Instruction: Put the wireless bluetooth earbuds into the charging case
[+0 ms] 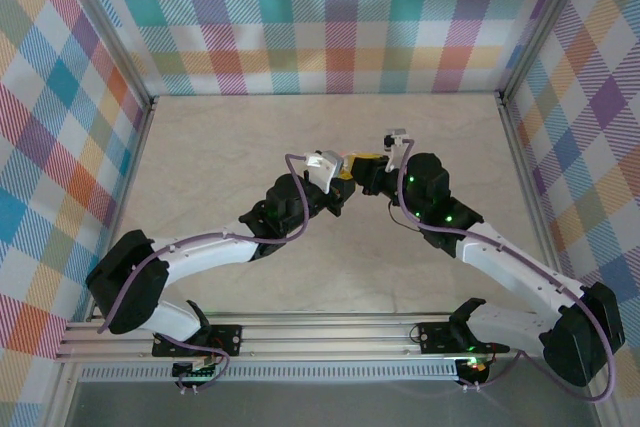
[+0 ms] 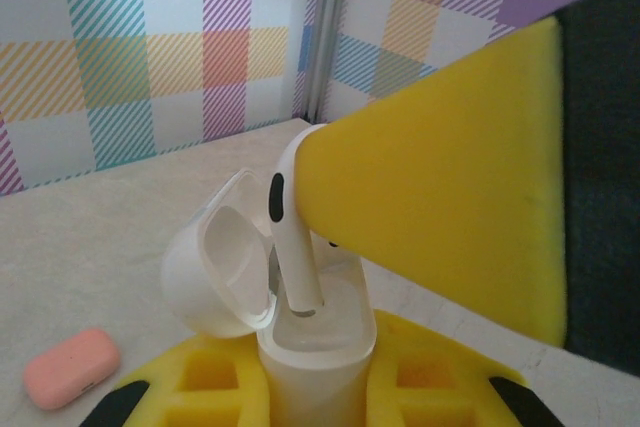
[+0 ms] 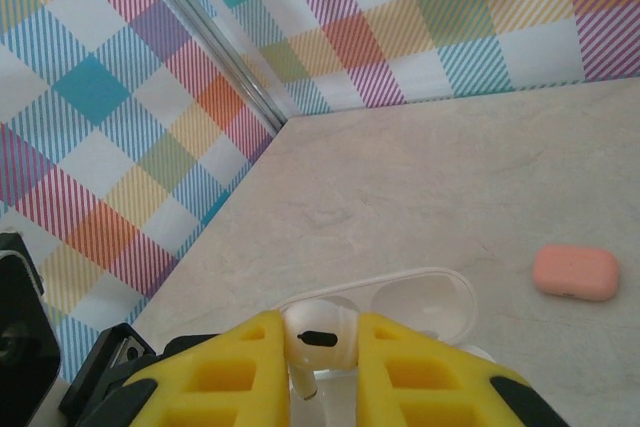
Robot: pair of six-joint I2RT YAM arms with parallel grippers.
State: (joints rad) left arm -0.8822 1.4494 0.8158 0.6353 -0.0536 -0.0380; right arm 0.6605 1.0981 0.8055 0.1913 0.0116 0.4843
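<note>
The white case (image 2: 315, 352) is being gripped upright between the left jaws, which are closed narrow around its lower body. Its lid (image 2: 222, 265) is standing open, tilted back from the left jaws and to their left side in the left wrist view.

A white earbud (image 2: 290, 237) is being pinched by its head between the right jaws, which are closed narrow on it. One big yellow pad (image 2: 440, 177) of the right jaws is being seen above the left jaws, coming in from the right. The earbud is being held directly above the left jaws, with its stem pointing down. The stem tip is being placed at the open top of the white case. How deep it is sitting cannot be told.

In the right wrist view the open lid is lying just beyond the right jaws.

A pink case (image 3: 575, 272), closed, is lying on the worktop (image 3: 420, 177), well apart from both jaws. It is beyond the right jaws on their right side.

In the top view the two arms are being brought together over the middle of the worktop.
</note>
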